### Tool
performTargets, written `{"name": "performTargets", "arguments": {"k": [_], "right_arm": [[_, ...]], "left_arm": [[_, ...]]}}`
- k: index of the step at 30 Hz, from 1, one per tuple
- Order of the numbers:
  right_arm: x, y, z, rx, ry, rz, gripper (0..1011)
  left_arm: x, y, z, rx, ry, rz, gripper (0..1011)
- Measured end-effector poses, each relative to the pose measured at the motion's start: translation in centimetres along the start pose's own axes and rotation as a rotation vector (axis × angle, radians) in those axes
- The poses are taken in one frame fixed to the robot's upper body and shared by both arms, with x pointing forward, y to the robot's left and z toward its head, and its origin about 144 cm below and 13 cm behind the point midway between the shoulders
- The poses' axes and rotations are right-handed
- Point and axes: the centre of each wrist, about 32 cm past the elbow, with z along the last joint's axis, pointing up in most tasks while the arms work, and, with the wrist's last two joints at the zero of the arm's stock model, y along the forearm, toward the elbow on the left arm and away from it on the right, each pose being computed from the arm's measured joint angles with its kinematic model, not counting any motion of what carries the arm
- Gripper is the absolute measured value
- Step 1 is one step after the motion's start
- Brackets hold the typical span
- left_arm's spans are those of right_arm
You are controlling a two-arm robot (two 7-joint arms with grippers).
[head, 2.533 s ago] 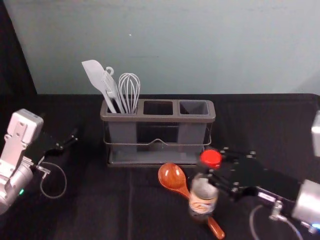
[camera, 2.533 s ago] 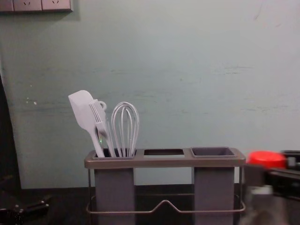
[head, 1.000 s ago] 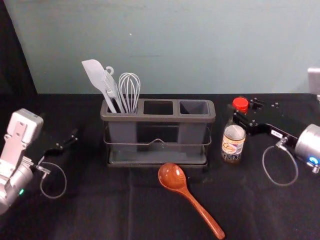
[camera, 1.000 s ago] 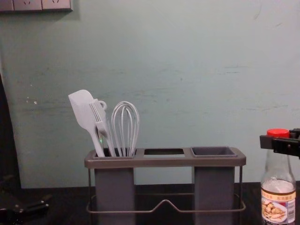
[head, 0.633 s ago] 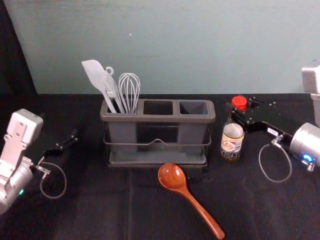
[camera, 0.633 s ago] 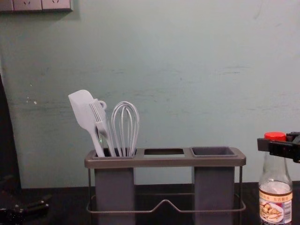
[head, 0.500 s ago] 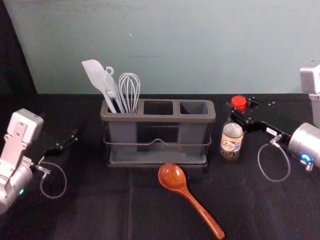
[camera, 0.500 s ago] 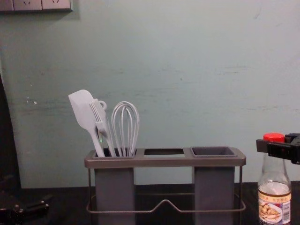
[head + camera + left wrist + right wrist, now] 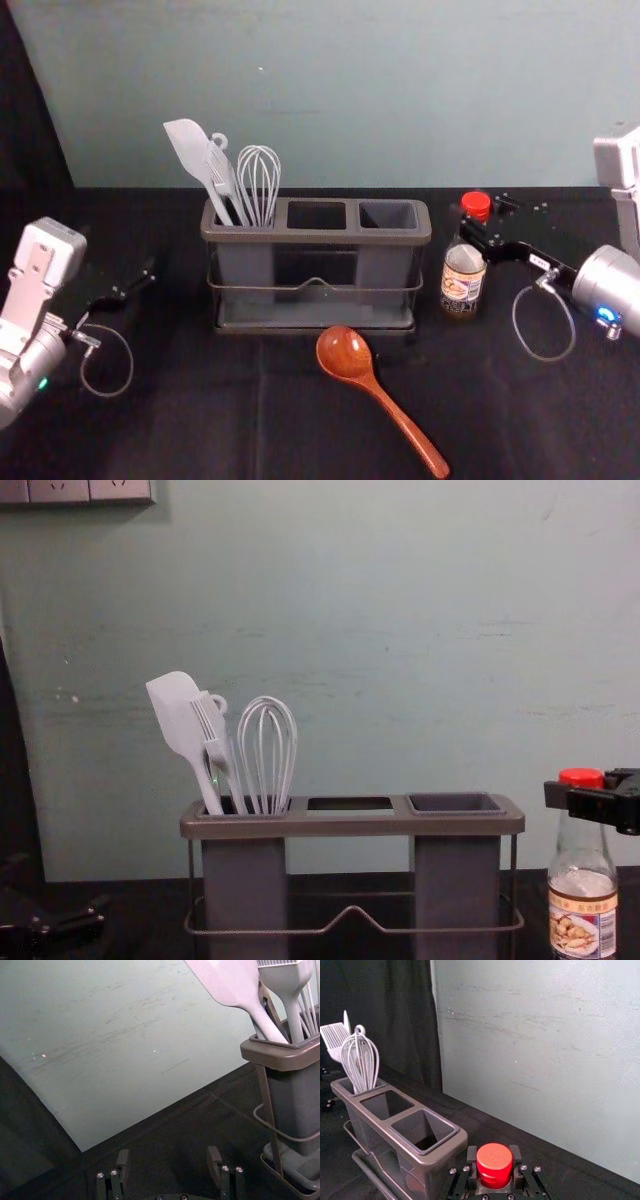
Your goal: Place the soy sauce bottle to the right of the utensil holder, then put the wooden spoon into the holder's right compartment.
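Note:
The soy sauce bottle [image 9: 462, 278], with its red cap [image 9: 494, 1164], stands upright just right of the utensil holder [image 9: 315, 237], a narrow gap between them. My right gripper [image 9: 482, 228] is shut on the bottle's neck just below the cap; in the right wrist view the gripper [image 9: 494, 1172] has a finger on either side of it. Whether the base touches the table is hard to tell. On the cloth before the holder lies the wooden spoon [image 9: 345, 354], bowl toward the holder, handle slanting front right. My left gripper [image 9: 130, 290] is parked at the left, open in its wrist view [image 9: 167, 1165].
A white spatula [image 9: 191, 153], a brush and a whisk [image 9: 259, 180] stand in the holder's left compartment. Its middle and right [image 9: 388, 215] compartments are empty. Behind the black-covered table rises a pale wall [image 9: 350, 610].
My right gripper has carried the bottle from above the spoon to the holder's right side. Over the last second both shifted slightly left and lower. The left arm has stayed still.

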Motion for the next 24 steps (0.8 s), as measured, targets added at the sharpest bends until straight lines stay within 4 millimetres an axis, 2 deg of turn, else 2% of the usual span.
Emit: {"name": "performTargets", "arguments": {"k": [22, 24], "right_arm": [[-0.21, 0.0, -0.77, -0.004, 0.019, -0.002, 384], [-0.2, 0.0, -0.75, -0.003, 0.019, -0.002, 446]], "left_arm": [[0.0, 0.0, 0.0, 0.0, 0.0, 0.0, 1011], [0.0, 0.0, 0.0, 0.0, 0.0, 0.0, 1011]]}}
